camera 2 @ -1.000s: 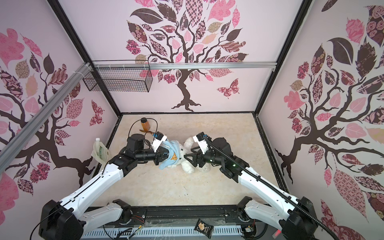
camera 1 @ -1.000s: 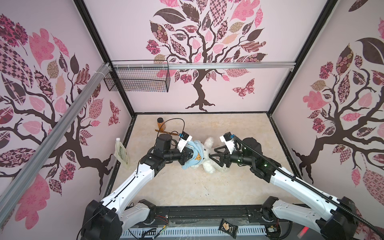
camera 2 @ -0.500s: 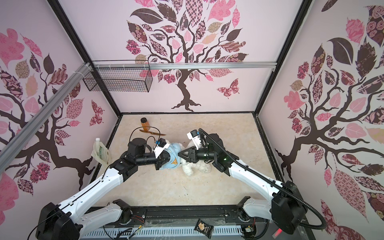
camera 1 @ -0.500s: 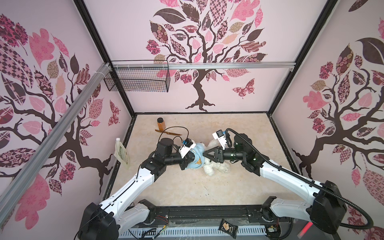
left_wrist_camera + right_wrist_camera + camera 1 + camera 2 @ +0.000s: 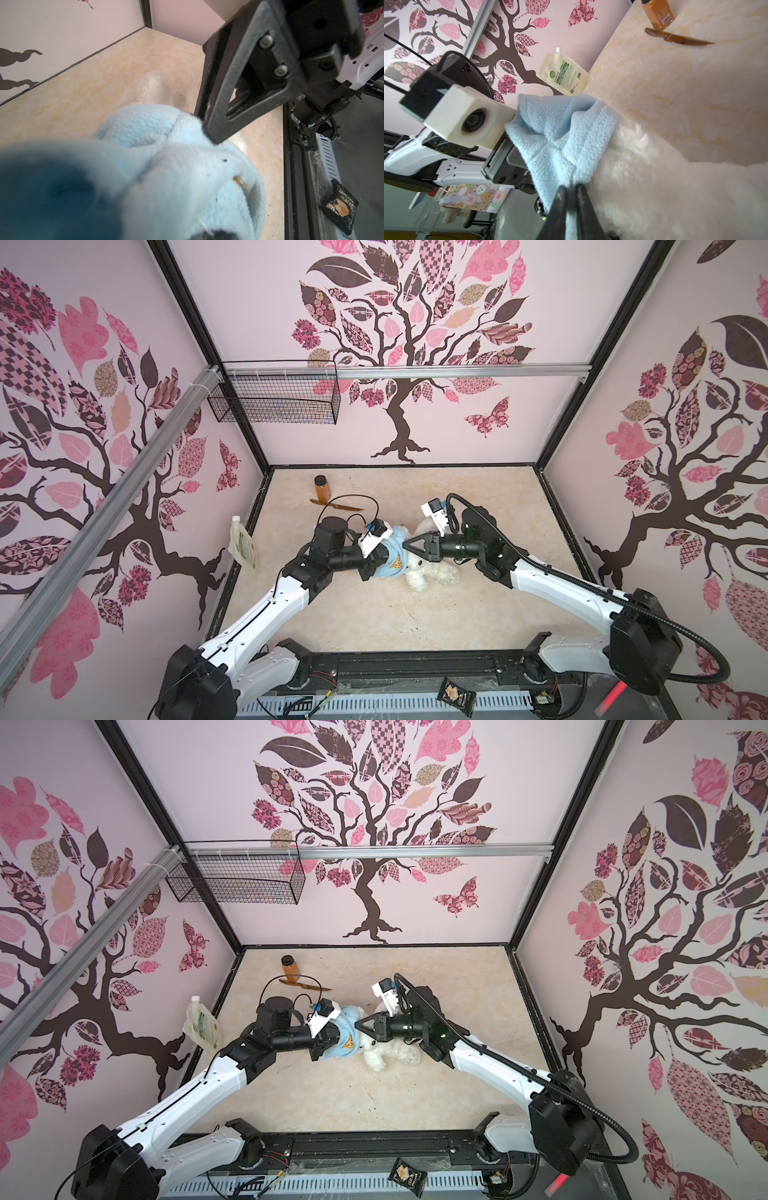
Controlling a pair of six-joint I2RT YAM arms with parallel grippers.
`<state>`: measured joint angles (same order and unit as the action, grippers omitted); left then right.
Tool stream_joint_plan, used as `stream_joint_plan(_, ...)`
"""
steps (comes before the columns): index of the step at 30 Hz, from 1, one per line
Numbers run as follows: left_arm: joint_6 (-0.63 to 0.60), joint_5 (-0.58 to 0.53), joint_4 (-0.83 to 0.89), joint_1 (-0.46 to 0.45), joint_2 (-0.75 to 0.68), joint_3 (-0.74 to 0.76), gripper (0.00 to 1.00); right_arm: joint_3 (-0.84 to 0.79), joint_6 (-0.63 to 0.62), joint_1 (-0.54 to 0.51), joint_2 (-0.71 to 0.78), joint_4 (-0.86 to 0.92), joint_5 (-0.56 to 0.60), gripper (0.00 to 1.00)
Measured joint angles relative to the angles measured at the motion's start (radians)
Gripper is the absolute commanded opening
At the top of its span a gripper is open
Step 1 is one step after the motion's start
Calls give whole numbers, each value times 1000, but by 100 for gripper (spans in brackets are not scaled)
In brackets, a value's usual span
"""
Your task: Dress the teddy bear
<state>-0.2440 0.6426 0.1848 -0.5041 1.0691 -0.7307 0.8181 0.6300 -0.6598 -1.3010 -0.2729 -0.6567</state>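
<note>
In both top views the teddy bear (image 5: 432,570) lies just under the right claw (image 5: 406,544), and the left claw (image 5: 380,562) is buried in the shirt (image 5: 392,551). Left wrist: blurred, probably clamped on fleece. Right wrist: jaws pinched shut on the hem, so draw it steadily away from the left claw.

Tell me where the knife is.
In both top views the knife lies flat at the far left of the table, just in front of the amber jar, partly crossed by the left arm's black cable.
</note>
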Motion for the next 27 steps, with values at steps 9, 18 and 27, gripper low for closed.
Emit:
stream_joint_plan(9, 5, -10, -4, -1, -72, 40, 0, -71, 56, 98, 6, -24, 66, 0)
stream_joint_plan(18, 228, -47, -135, 20, -124, 119, 0, -151, 91, 140, 6, -56, 43, 0)
stream_joint_plan(27, 493, -127, -145, 41, -77, 119, 0, -151, 45, 149, 6, -92, 6, 23)
